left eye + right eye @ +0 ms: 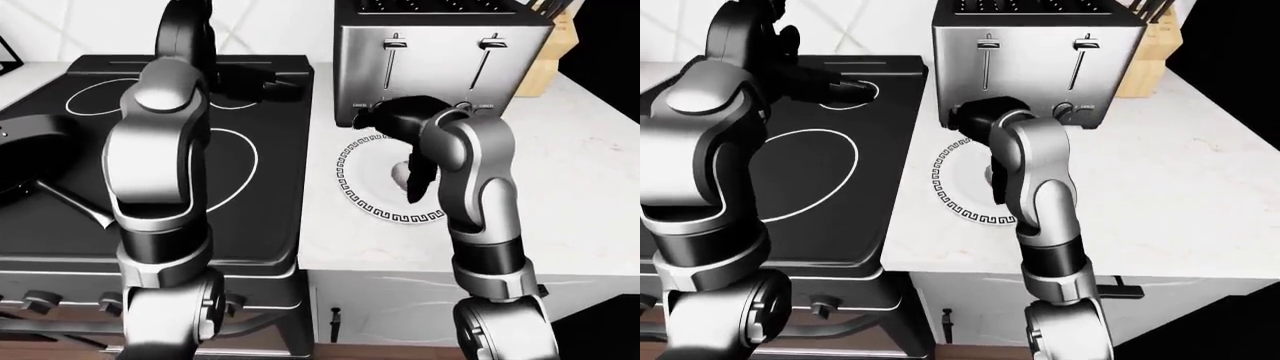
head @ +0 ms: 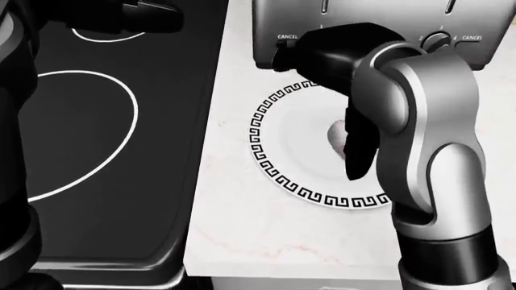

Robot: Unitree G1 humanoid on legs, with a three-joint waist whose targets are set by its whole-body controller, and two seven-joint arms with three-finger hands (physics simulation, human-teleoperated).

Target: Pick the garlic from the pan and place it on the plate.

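The pale garlic point(image 2: 334, 134) lies on the white plate with a Greek-key rim point(image 2: 273, 174), on the counter below the toaster. My right hand point(image 2: 355, 162) hangs over the plate. Its black fingers point(image 2: 360, 142) are stretched out and stand against the garlic's right side, partly hiding it, and are not closed round it. The black pan point(image 1: 28, 154) sits on the stove at the left edge of the left-eye view, its handle pointing right. My left hand point(image 1: 280, 88) hovers open and empty over the stove's upper burners, far from the pan.
A steel toaster point(image 1: 440, 60) stands just above the plate. A wooden knife block point(image 1: 545, 56) is at its right. The black glass stove point(image 1: 255, 172) fills the left, with knobs point(image 1: 38, 302) on its face. The white counter point(image 1: 580, 195) runs right.
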